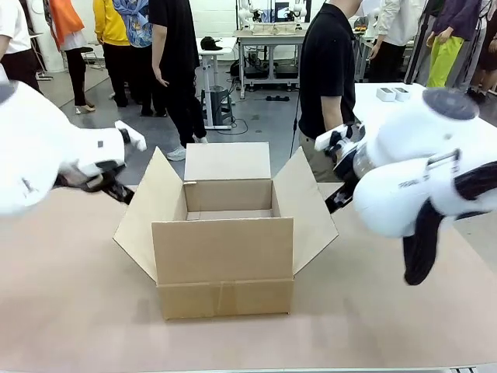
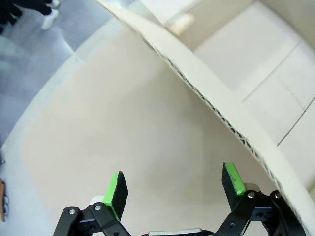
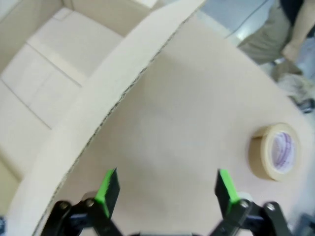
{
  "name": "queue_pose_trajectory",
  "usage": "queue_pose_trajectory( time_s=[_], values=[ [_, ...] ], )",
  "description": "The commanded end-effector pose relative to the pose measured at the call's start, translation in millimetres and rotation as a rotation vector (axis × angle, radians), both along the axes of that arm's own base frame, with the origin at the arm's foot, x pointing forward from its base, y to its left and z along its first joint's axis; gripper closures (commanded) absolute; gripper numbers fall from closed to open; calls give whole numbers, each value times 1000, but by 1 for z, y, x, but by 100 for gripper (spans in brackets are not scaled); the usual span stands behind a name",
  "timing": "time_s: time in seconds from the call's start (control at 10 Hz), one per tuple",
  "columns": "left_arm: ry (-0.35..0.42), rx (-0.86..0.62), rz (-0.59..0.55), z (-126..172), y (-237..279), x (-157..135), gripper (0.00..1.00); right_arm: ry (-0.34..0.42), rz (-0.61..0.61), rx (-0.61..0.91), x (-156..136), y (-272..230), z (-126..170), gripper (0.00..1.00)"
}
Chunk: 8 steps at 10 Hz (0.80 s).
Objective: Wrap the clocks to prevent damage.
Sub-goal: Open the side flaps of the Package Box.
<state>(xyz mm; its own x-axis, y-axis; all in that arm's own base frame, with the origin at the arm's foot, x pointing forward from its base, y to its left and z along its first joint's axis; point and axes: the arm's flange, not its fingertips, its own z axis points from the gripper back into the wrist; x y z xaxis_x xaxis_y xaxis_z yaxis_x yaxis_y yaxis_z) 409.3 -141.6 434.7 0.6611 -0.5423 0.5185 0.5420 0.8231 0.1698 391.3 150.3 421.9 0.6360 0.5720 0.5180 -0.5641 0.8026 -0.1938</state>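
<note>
The clocks are out of view. An open cardboard box [image 1: 224,249] stands mid-table with all flaps spread. My left gripper [image 1: 115,189] hovers just outside the box's left flap [image 2: 221,113]. In the left wrist view it [image 2: 174,184] is open over bare table with nothing between its green pads [image 2: 117,189]. My right gripper [image 1: 340,199] hangs by the right flap [image 3: 113,88]. Seen from the right wrist it [image 3: 167,187] is open and empty above the tabletop.
A roll of beige tape [image 3: 274,151] lies on the table to the right of the right gripper. A person in a black shirt [image 1: 326,70] stands at the far side behind the box. The brown table [image 1: 78,311] surrounds the box.
</note>
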Motion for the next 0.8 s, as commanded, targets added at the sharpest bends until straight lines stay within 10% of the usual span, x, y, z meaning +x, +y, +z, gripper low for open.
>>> queue_pose_trajectory(
  time_s=[0.0, 0.4, 0.7],
  values=[
    [-33, 52, -24, 72, 14, -24, 0, -26, -45, -77, -29, -25, 74, 0],
    [-112, 77, -98, 165, 24, -105, 0, -89, -40, -100, -120, -46, 183, 0],
    [-97, 57, -76, 169, 23, -91, 0, -71, -69, -102, -82, -49, 151, 0]
  ],
)
